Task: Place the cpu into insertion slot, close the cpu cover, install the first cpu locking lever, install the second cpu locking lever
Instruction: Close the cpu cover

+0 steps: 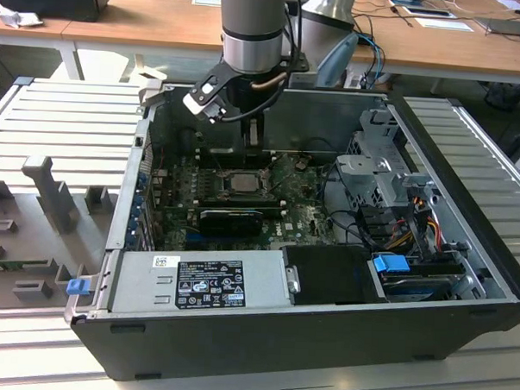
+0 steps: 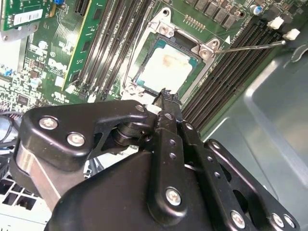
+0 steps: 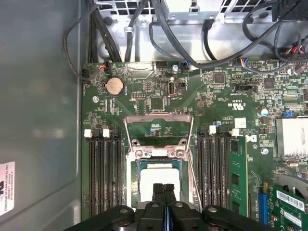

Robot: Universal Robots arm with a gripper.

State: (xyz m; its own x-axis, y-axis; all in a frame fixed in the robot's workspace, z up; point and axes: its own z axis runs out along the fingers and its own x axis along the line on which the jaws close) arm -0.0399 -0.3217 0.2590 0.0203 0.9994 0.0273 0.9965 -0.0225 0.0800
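Observation:
The cpu (image 3: pixel 156 179) (image 2: pixel 166 67), a pale square chip, lies in the insertion slot (image 3: pixel 132 166) (image 1: pixel 241 182) on the green motherboard. The cpu cover (image 3: pixel 159 119), a thin metal frame with a wide window, stands hinged open on the slot's far side. Two thin wire levers (image 3: pixel 126 139) (image 3: pixel 191 144) run along the slot's sides, and one lever (image 2: pixel 250 45) sticks out free. My gripper (image 3: pixel 163 190) (image 2: pixel 166 94) (image 1: pixel 254 143) hangs well above the cpu. It is shut, its two black fingers pressed together with nothing between them.
I work inside an open computer case (image 1: pixel 469 152) on a slatted metal table. Memory slots (image 3: pixel 103 168) (image 3: pixel 214 168) flank the socket. A black card (image 1: pixel 233 218), power supply (image 1: pixel 204 283), drive cage (image 1: pixel 382 166) and cable bundles (image 3: pixel 192 43) crowd the board.

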